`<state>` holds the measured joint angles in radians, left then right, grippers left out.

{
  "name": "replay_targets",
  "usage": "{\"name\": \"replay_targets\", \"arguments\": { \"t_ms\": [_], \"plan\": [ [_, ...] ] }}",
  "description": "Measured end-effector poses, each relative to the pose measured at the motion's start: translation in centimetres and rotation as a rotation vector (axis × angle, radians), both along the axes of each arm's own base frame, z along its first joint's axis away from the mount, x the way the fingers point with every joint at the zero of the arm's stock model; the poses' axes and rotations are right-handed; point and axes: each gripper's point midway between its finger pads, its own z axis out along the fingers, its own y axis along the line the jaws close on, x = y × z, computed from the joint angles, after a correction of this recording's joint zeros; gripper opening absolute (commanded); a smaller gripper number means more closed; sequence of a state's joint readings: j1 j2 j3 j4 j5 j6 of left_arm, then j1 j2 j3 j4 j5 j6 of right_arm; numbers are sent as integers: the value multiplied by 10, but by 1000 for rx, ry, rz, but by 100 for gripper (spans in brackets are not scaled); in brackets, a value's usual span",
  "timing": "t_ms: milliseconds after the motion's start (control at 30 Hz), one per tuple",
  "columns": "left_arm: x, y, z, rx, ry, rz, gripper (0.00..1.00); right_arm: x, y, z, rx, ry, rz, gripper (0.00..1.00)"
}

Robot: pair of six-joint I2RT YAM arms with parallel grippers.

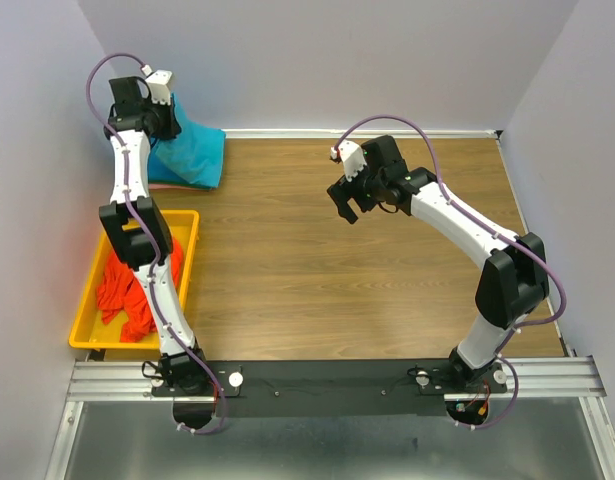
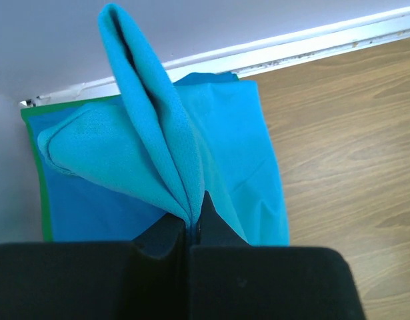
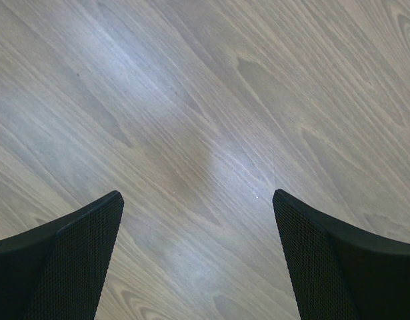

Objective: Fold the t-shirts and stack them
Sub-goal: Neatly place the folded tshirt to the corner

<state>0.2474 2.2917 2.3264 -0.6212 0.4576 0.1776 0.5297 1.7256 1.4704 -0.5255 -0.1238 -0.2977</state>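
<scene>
gripping teal t-shirt (image 2: 158,153) | fold nipped between left tool (image 2: 193,228) tips

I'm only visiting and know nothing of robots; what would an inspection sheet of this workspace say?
Surface: wood-grain table.
Job's things: teal t-shirt at far left corner, a fold pinched up; orange-red t-shirt crumpled in yellow tray.
Clutter: the yellow tray only.
Grippers: left gripper shut on the teal t-shirt; right gripper open above bare wood.
Cables: purple cables, one looped on each side.
Surroundings: pale walls on three sides; metal rail at near edge.
</scene>
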Motion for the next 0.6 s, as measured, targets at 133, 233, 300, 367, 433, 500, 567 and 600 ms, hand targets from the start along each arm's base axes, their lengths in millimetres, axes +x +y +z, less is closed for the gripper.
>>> {"name": "replay_targets", "arguments": {
  "t_ms": [133,233,300,367,433,500,567,600],
  "plan": [
    [4,13,-14,15,9,7,0,0,0,0,-1,1,0,100],
    [4,23,-17,32,5,11,0,0,0,0,-1,1,0,100],
    [5,31,-14,51,-9,14,0,0,0,-1,-1,3,0,100],
    [6,37,-10,72,-27,18,0,-1,0,-2,-3,6,0,100],
    [7,42,-6,92,-42,19,0,-1,-1,-5,-8,14,0,100],
    [9,45,-3,115,-58,17,0,-2,-1,-8,-13,22,0,100],
    [11,48,-2,134,-67,16,0,-3,-1,-12,-19,34,-1,100],
    [13,49,-1,142,-73,16,0,-3,-2,-13,-22,38,-1,100]
  ]
}}
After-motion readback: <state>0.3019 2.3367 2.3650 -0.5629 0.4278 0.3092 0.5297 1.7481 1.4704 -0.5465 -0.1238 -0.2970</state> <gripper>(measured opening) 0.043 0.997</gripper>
